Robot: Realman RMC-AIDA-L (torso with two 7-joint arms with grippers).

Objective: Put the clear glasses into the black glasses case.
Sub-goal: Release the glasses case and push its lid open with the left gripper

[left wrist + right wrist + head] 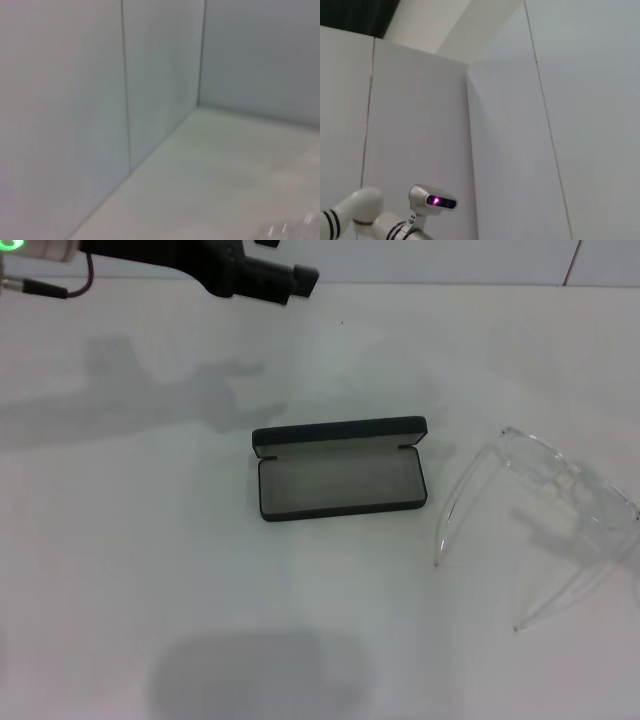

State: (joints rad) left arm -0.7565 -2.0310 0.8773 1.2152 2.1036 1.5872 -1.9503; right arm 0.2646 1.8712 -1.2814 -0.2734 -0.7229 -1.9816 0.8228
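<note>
**Open case at centre, glasses to its right: handling notes**

The left claw (285,282) is raised above the far left part of the white counter (130,540), well apart from both task items. Its dark body is visible in the head view, but whether the fingers are apart or together cannot be told. It casts a soft shadow on the counter below it.

The black glasses case (340,468) lies at the centre of the counter, already open. The lid stands up along the far edge. The tray faces upward and shows a flat grey lining with nothing in it. The shell is rectangular with rounded corners and appears rigid and matte.

The clear glasses (545,510) lie on the counter to the right of the case, near it but not touching. The two lenses are at the far right. Both long curved arms are unfolded and reach toward the near edge.

The right claw does not appear in any view.

Handling judgement: the glasses are probably light, smooth and slippery, with arms that flex under pressure. A hold at the lens bridge or at the stiff hinge end of an arm is likely the most secure. With the arms spread, the glasses look wider than the tray, so folding may be required.
</note>
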